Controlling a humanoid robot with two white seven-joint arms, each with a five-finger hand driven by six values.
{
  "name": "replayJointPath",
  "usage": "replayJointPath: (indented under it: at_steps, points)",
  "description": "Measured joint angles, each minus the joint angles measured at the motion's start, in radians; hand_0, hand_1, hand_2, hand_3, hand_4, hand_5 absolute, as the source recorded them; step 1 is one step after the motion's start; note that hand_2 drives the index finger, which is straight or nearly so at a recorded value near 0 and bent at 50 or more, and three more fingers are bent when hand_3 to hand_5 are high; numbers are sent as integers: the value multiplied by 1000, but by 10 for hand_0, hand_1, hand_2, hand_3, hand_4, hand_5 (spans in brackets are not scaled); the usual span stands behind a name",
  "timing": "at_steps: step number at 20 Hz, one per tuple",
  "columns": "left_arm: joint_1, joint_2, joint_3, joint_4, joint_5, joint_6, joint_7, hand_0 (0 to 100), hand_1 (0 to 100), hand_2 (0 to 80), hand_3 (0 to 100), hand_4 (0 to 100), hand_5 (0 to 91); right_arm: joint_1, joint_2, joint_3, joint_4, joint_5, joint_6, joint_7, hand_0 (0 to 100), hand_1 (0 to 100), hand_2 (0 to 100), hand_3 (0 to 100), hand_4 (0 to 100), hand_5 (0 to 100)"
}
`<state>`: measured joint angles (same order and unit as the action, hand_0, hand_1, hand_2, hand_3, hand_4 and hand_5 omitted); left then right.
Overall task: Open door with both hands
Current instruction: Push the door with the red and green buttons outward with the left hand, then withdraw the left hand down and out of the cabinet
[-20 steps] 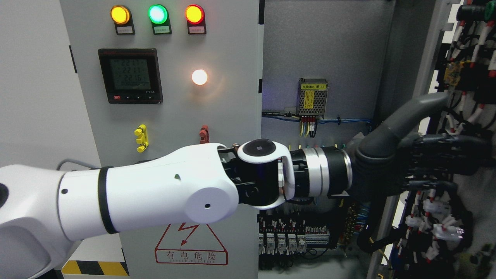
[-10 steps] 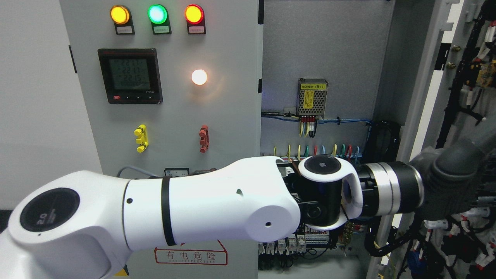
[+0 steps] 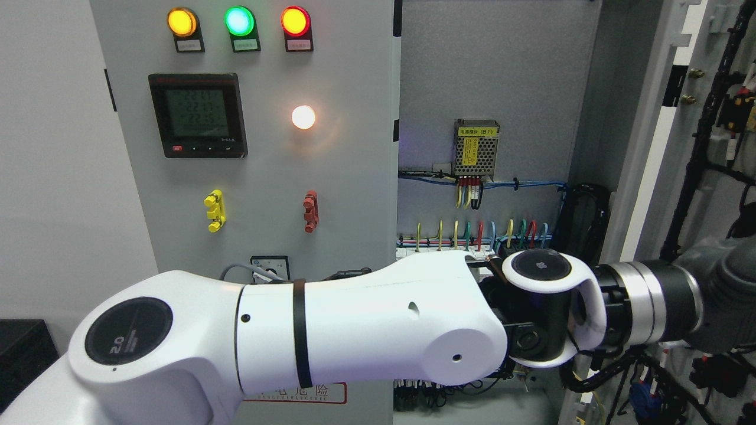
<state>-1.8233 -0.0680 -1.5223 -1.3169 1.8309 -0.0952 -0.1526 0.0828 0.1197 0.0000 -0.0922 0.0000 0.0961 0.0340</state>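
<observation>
indicator lamps (image 3: 238,21) — 3 | meter (image 3: 197,115) — 1 | white light (image 3: 303,117) — 1 | arm (image 3: 366,330) — 1

The arm (image 3: 354,330) has a glossy, smooth white plastic shell with a polished metal ring (image 3: 635,301) at the wrist. The cabinet panel (image 3: 348,171) is matt grey painted metal. The lamps (image 3: 239,20) look like glossy plastic.

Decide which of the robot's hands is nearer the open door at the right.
Left. The left hand reaches across from the picture's left to the open door at the right edge, overlapping its wired inner face. The right hand is out of view.
</observation>
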Motion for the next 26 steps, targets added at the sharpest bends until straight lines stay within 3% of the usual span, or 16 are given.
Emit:
replayJointPath:
  at_steps: [5, 8, 11, 14, 20, 23, 26]
  points:
    - [24, 144, 1, -73, -27, 6, -57, 0, 0, 0, 0, 0, 0, 0, 0, 0, 0, 0, 0, 0, 0, 0, 0, 0, 0, 0]
    - [104, 263, -8, -144, -145, 7, -91, 0, 0, 0, 0, 0, 0, 0, 0, 0, 0, 0, 0, 0, 0, 0, 0, 0, 0, 0]
    - [255, 388, -16, -212, -306, 9, -140, 0, 0, 0, 0, 0, 0, 0, 0, 0, 0, 0, 0, 0, 0, 0, 0, 0, 0, 0]
    - [492, 511, -18, -261, -514, -12, -196, 0, 0, 0, 0, 0, 0, 0, 0, 0, 0, 0, 0, 0, 0, 0, 0, 0, 0, 0]
    - [1125, 684, 75, -227, -982, -264, -236, 0, 0, 0, 0, 0, 0, 0, 0, 0, 0, 0, 0, 0, 0, 0, 0, 0, 0, 0]
    - [1444, 675, 212, -91, -1153, -316, -240, 0, 0, 0, 0, 0, 0, 0, 0, 0, 0, 0, 0, 0, 0, 0, 0, 0, 0, 0]
    - [1630, 594, 381, 135, -1293, -337, -244, 0, 0, 0, 0, 0, 0, 0, 0, 0, 0, 0, 0, 0, 0, 0, 0, 0, 0, 0]
